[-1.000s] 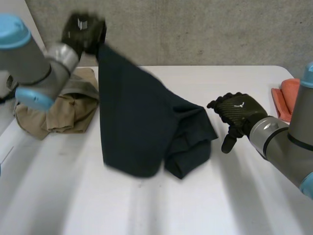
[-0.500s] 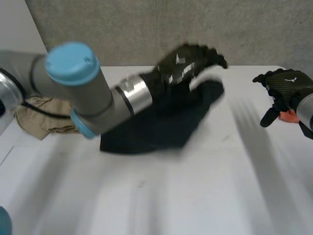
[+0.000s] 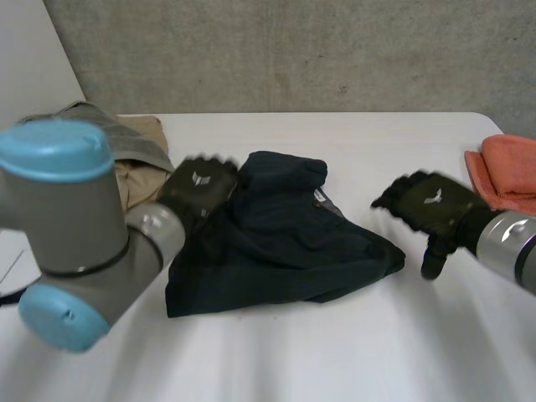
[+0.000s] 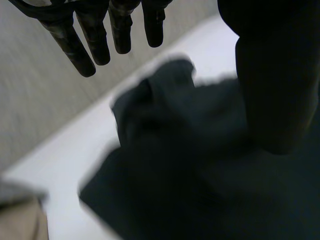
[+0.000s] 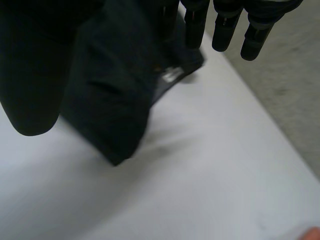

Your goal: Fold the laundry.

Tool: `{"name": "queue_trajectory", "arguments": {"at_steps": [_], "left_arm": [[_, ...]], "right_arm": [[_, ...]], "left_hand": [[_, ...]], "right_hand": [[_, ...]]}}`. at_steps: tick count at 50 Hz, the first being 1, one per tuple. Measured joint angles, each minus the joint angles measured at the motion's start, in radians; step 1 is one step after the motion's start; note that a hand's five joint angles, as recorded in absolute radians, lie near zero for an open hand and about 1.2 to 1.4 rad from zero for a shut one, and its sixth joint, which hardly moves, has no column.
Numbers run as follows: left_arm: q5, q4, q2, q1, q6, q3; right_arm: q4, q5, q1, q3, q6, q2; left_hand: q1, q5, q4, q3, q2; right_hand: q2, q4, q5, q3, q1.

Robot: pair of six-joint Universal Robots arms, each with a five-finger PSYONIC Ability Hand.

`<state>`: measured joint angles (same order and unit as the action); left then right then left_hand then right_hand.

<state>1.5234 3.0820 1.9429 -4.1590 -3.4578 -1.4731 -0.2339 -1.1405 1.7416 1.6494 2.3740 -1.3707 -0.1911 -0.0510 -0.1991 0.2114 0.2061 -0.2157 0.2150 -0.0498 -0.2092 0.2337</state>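
As dark garment [image 3: 285, 243] lies under left hand [image 3: 199, 188] | right hand [image 3: 431, 209] beside | fingers [image 4: 82, 55] released

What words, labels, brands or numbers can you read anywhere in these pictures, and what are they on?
No text is legible.
White mark on the back of the left hand: a logo shape, no letters readable.
White mark on the back of the right hand: the same.
Pale label on the dark garment: too blurred to read.
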Motion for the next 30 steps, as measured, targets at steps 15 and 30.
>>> {"name": "queue_trajectory", "arguments": {"at_steps": [15,30], "left_arm": [[0.003,0.058,0.109,-0.015,-0.078,-0.144],[0.057,0.037,-0.185,-0.005,-0.159,0.046]], "right_arm": [[0.337,-0.123,0.108,0.048,0.195,0.241],[0.271,-0.251,0.131,-0.065,0.207,0.015]], "left_hand": [[-0.337,-0.257,-0.281,0.264,0.290],[-0.972,-0.929,-0.992,0.971,0.986]], "right_hand": [[-0.501,0.488,-0.487,-0.502,0.491],[-0.959,0.977,-0.940,-0.973,0.880]]}}
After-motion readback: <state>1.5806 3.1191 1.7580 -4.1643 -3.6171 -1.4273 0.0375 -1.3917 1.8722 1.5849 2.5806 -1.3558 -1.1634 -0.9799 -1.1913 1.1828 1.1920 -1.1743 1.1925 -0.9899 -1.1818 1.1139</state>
